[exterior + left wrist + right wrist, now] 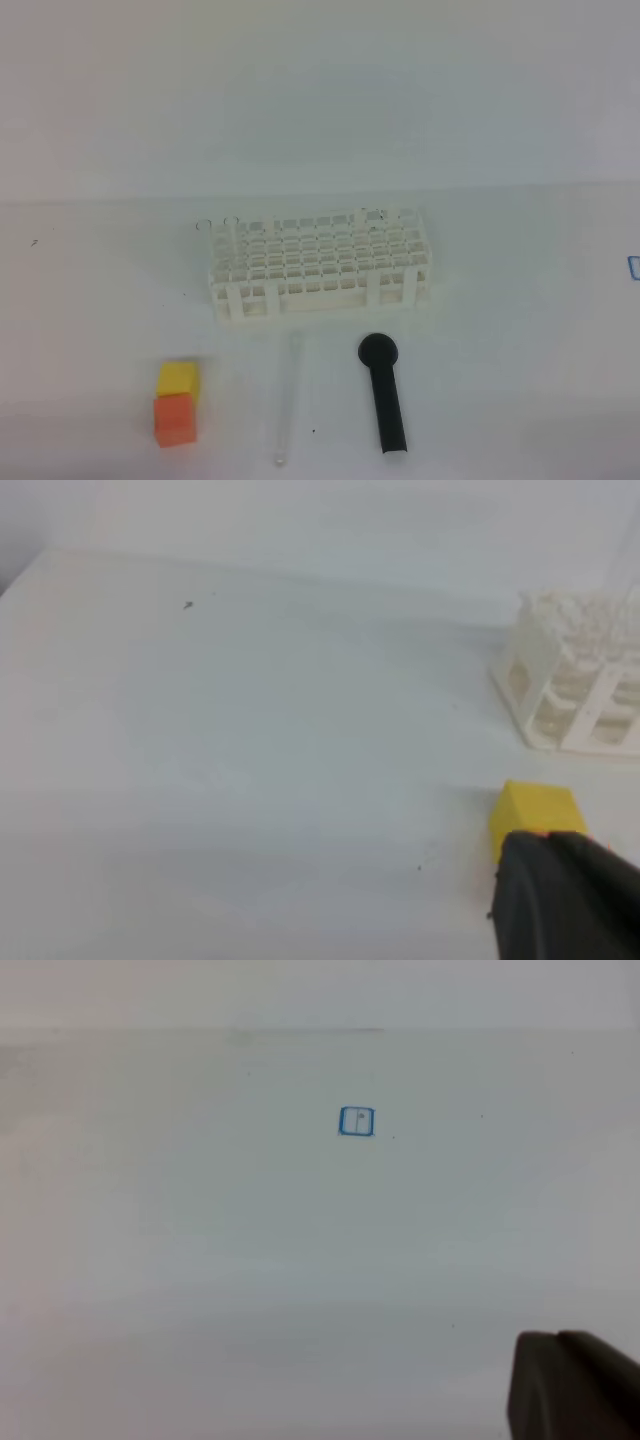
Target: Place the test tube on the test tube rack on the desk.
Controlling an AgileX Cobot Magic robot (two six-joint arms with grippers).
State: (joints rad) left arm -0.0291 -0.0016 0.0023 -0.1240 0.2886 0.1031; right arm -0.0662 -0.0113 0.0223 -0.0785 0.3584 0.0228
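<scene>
The tube (289, 400) is seen lying flat on the table (520, 330), just in front of the rack (320, 265), between the blocks (176, 403) and the black stick (384, 395). Both claws are clenched and empty (left (560, 890), right (575, 1385)). A slip is risked: the thin, clear glass could be rolled away or mistaken for the stick.
</scene>
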